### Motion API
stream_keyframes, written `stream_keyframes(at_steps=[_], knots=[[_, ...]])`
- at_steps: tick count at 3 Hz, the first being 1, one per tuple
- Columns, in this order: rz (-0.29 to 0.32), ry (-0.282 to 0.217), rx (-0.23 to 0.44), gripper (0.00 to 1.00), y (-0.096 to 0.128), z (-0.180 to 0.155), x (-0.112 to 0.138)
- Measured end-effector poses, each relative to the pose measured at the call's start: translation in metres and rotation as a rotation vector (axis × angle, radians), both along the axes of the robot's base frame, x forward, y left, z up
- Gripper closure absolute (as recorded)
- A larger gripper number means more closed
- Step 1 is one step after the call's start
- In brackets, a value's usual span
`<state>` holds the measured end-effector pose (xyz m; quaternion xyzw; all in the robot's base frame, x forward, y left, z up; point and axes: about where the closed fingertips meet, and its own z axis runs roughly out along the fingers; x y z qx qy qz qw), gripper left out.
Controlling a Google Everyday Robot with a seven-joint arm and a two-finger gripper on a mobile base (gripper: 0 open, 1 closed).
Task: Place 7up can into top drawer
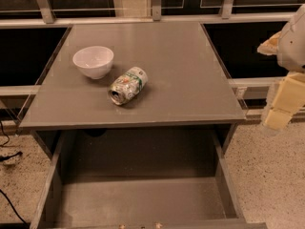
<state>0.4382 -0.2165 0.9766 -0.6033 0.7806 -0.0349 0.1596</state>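
The 7up can [127, 85], silver with a white-and-green label and dented, lies on its side on the grey tabletop [181, 70], its open top facing the front left. The top drawer [138, 199] is pulled open below the tabletop, and its flat grey bottom holds nothing. My gripper [284, 101] is at the right edge of the view, off the table's right side, well apart from the can.
A white bowl [93, 61] stands upright on the tabletop just left of and behind the can. A window rail runs behind the table. Black cables [8, 151] lie on the speckled floor at left.
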Motion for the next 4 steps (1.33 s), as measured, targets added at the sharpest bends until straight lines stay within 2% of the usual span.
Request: stream_keyframes(at_steps=[1,2,3,4], knots=[[0.0,0.0,0.0,0.0,0.0,0.0,0.0],[0.072,-0.06,0.021,0.0,0.013,0.001,0.009],[0.287,-0.208,0.117,0.0,0.052,0.002,0.034],[0.459,-0.265,0.218,0.0,0.082,0.001,0.044]])
